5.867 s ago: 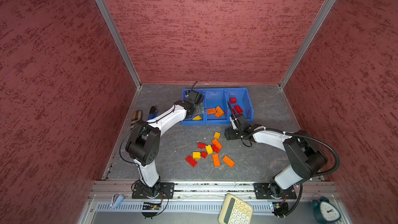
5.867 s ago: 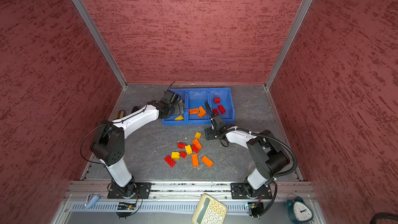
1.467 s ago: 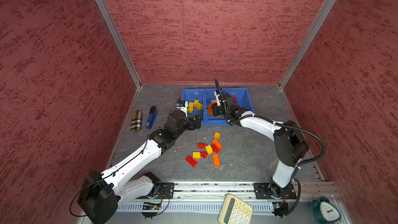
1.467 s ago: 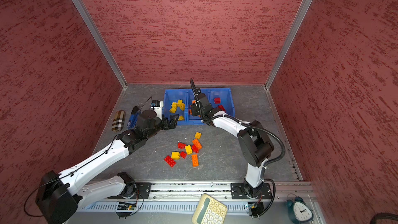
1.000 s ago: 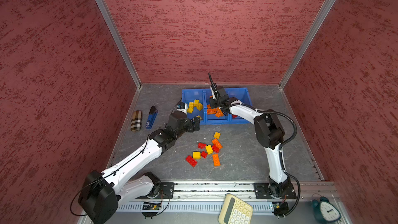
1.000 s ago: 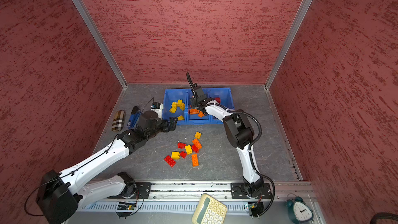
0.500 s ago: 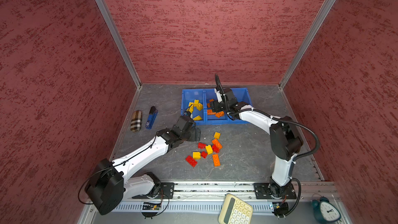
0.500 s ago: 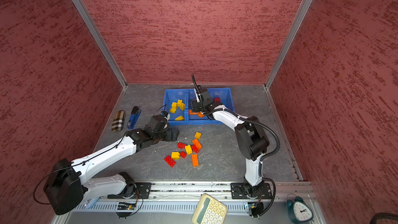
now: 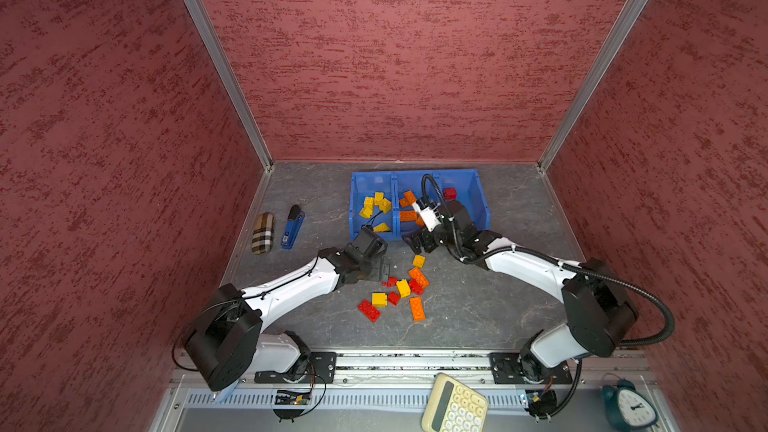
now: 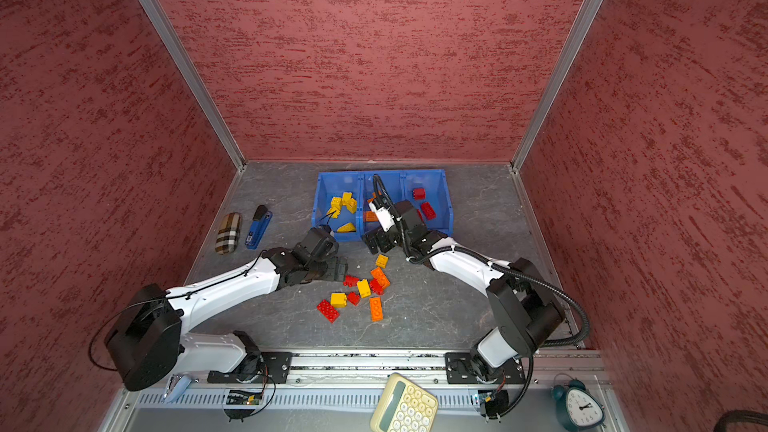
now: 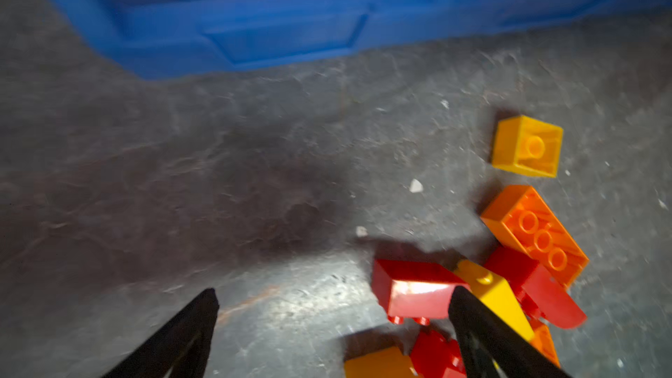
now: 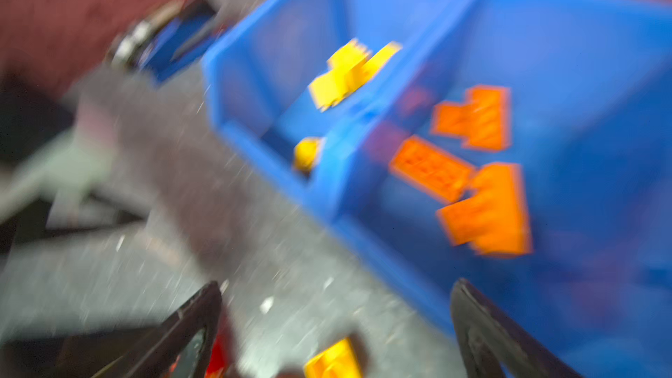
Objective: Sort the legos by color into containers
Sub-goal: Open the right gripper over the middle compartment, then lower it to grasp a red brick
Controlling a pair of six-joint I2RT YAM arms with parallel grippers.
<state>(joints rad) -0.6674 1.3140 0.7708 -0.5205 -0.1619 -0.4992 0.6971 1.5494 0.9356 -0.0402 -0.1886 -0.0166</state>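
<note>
Three joined blue containers [image 9: 415, 174] [image 10: 382, 176] stand at the back in both top views. The left one holds yellow legos [image 9: 376, 205], the middle one orange legos [image 12: 472, 176], the right one red legos [image 10: 424, 205]. A loose pile of red, yellow and orange legos [image 9: 399, 288] [image 10: 361, 288] lies on the floor in front. My left gripper [image 9: 384, 272] [image 11: 334, 292] is open, low at the pile's left edge, with a red lego [image 11: 414, 296] beside one fingertip. My right gripper [image 9: 415, 243] [image 12: 334, 289] is open and empty, just before the middle container's front lip, above a yellow-orange lego [image 9: 419, 260].
A blue stapler [image 9: 293, 226] and a plaid case [image 9: 263, 232] lie at the left wall. A calculator [image 9: 455, 405] and a small clock [image 9: 629, 407] sit on the front rail. Red walls enclose three sides.
My right gripper has opened and drawn back from over the middle container to above the floor before it. My left gripper has moved back and down to the edge of the loose pile.
</note>
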